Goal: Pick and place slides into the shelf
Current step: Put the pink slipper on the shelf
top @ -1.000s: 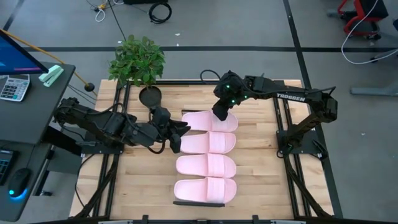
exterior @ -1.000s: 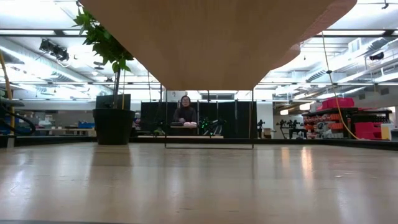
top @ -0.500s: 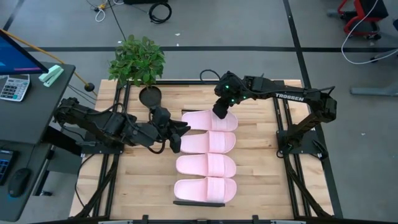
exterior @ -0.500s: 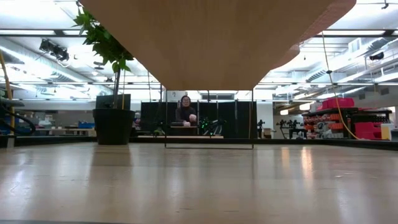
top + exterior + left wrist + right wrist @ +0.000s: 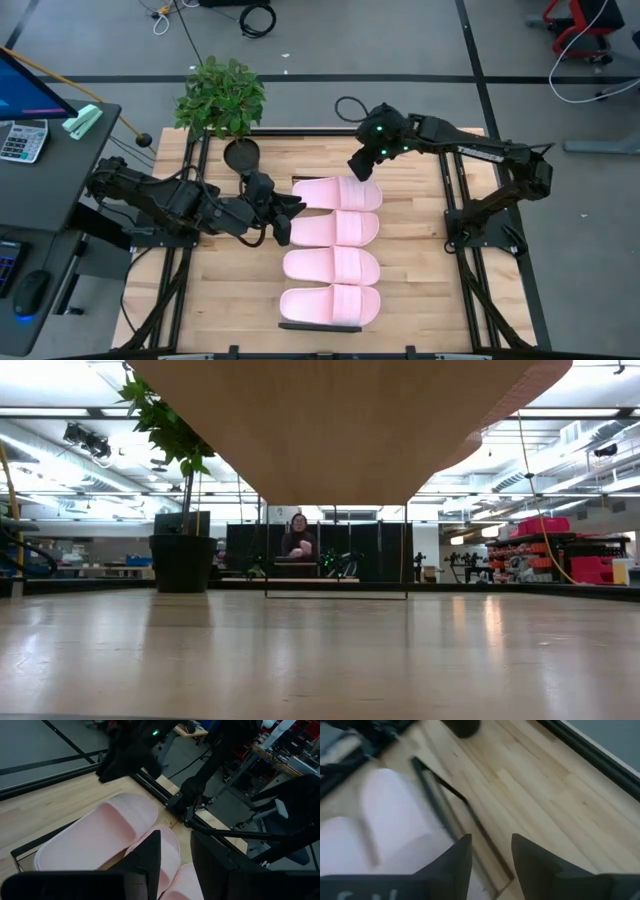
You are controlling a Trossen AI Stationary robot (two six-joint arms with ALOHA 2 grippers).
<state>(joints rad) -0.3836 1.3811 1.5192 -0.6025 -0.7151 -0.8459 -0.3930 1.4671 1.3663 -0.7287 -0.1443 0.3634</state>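
Several pale pink slides lie side by side in a row on the shelf, from the farthest slide (image 5: 338, 193) to the nearest slide (image 5: 330, 305). Only the shelf's black end rails show, the near one (image 5: 320, 327) in the high view and the far one (image 5: 445, 805) in the right wrist view. My right gripper (image 5: 362, 166) is open and empty, just beyond the farthest slide (image 5: 390, 810). My left gripper (image 5: 287, 219) is open at the left ends of the two far slides (image 5: 100, 835); I cannot tell whether it touches them.
A potted plant (image 5: 222, 97) stands at the table's far left. Black frame rails run along the table's left and right sides (image 5: 450, 210). In the low view a wooden underside (image 5: 330, 430) fills the top, and a person (image 5: 298, 540) sits far behind.
My right gripper has moved from over the farthest slide's strap toward the table's far edge and a little right, clear of the slide. The slide stays where it was in the row.
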